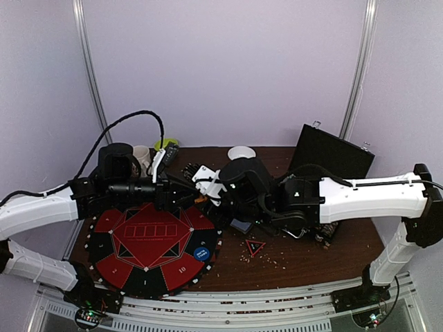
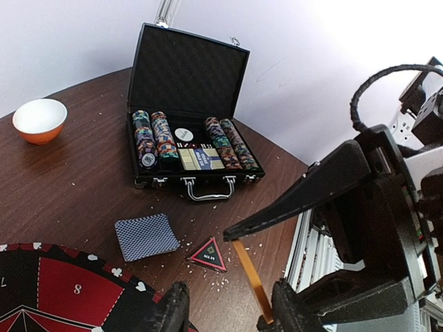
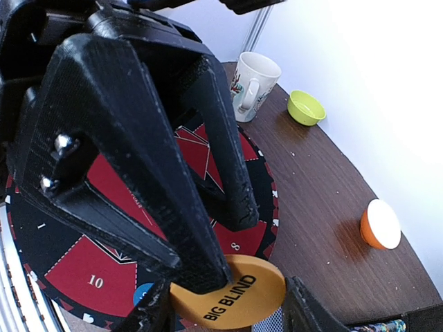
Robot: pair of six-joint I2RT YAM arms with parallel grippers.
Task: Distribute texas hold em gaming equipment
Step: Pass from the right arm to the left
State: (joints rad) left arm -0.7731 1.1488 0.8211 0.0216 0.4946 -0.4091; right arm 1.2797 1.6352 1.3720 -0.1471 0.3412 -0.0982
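Note:
My right gripper (image 3: 228,312) is shut on the orange "BIG BLIND" button (image 3: 232,294), gripped across its width above the round red-black mat (image 1: 149,242). The button shows edge-on in the left wrist view (image 2: 250,280). My left gripper (image 2: 232,315) is open, and the button stands between its jaws close to the right one. The two grippers meet over the mat's far right edge, left (image 1: 190,196) and right (image 1: 208,196). A blue button (image 1: 201,254) lies on the mat. The blue-backed card deck (image 2: 147,236) and the red-black triangle marker (image 2: 208,254) lie on the table.
The black chip case (image 2: 187,149) stands open at the back right with rows of striped chips (image 2: 156,135). A white mug (image 3: 252,83), a green bowl (image 3: 306,107) and an orange bowl (image 3: 381,225) stand along the far edge. Crumbs litter the wood around the marker.

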